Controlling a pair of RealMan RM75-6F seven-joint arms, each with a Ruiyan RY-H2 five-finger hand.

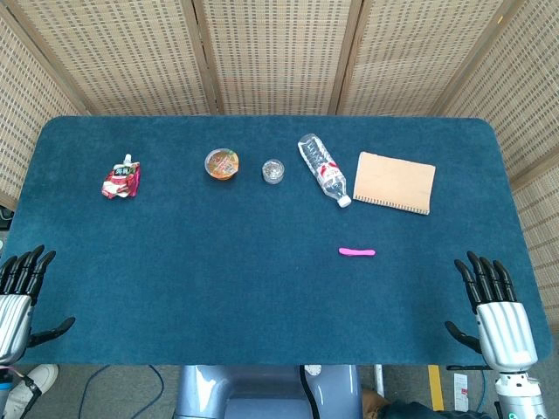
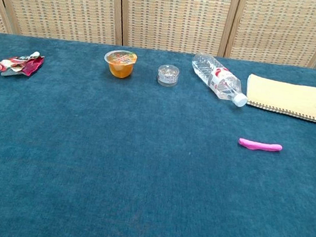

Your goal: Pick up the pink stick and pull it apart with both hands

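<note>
The pink stick lies flat on the blue table, right of centre; the chest view shows the pink stick slightly curved and lying crosswise. My left hand hovers at the table's near left corner with its fingers spread and nothing in it. My right hand is at the near right corner, fingers also spread and empty, well to the right of the stick and nearer to me. Neither hand appears in the chest view.
Along the far side lie a red pouch, an orange jelly cup, a small clear jar, a lying water bottle and a tan notebook. Woven screens stand behind the blue table.
</note>
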